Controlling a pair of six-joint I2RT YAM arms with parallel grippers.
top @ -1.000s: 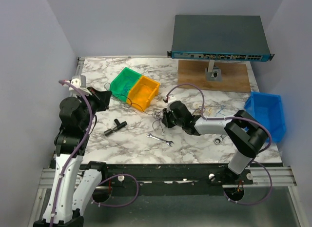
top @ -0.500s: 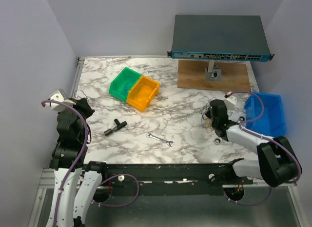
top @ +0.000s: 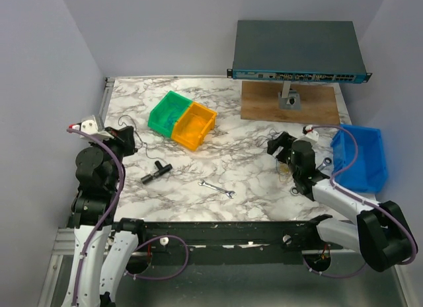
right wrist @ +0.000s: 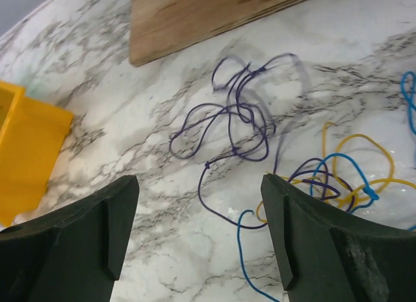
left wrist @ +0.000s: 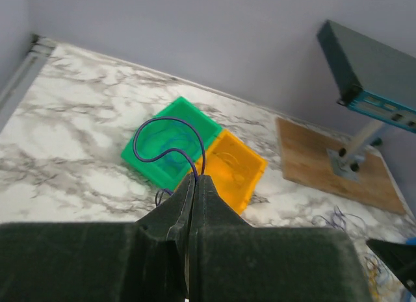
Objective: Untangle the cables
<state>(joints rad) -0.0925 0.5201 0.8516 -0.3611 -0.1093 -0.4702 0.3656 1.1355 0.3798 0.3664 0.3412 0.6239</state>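
The cables (right wrist: 242, 123) lie on the marble in the right wrist view: a knotted purple bunch, with yellow and blue loops (right wrist: 354, 172) to its right. My right gripper (right wrist: 198, 208) hangs open over them, with nothing between its fingers. Seen from above, that gripper (top: 281, 146) is at the table's right, near the blue bin. My left gripper (left wrist: 195, 178) is shut on one thin purple cable (left wrist: 162, 123), which rises in a loop from its fingertips. From above, the left gripper (top: 129, 139) sits at the table's left side.
A green bin (top: 169, 111) and an orange bin (top: 195, 125) stand joined at the back centre. A blue bin (top: 360, 158) is at the right edge. A black T-shaped part (top: 156, 170) and a wrench (top: 217, 188) lie in front. A network switch (top: 297, 49) stands over a wooden board (top: 291, 103).
The right arm swung from the table's centre to the right, then its gripper opened above the cables. The left arm pulled back left with its purple cable and shifted a little.
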